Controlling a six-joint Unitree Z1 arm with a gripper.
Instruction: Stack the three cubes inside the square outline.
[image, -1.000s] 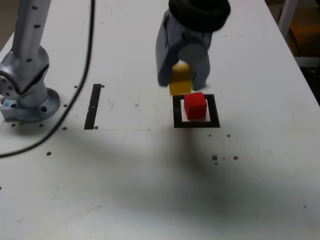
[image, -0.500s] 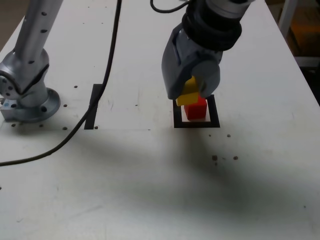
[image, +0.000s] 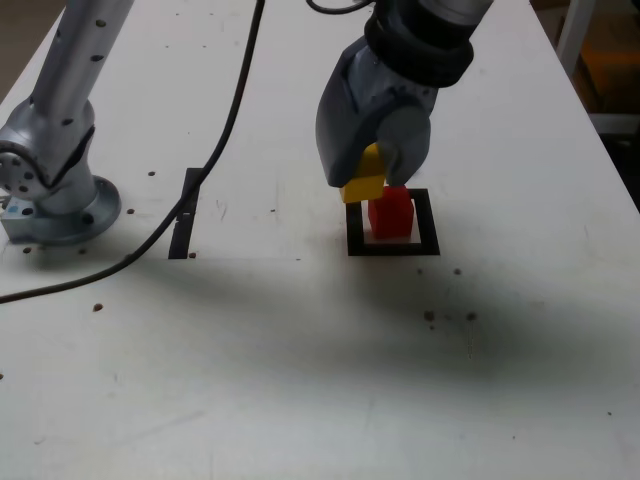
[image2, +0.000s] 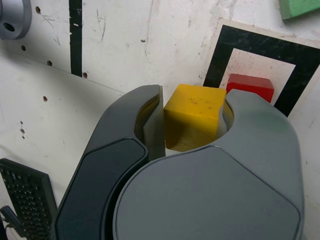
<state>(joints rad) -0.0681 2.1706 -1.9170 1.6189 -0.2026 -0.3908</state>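
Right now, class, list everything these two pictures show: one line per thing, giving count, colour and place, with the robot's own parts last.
red cube: one, red, inside the square outline.
yellow cube: one, yellow, clamped in the hand, above and to the exterior view's left of the red cube, not yet over it.
green cube: one, green, on the table beyond the outline; seen only at the edge of the wrist view.
square outline: one, black tape with a white centre, mid-table.
tape strip: one, black, straight, to the exterior view's left of the outline.
table: one, white, scuffed, with small holes.
cable: one, black, trailing across the table.
arm base: one, silver, exterior view's left edge.
hand: one, grey, shut on the yellow cube.
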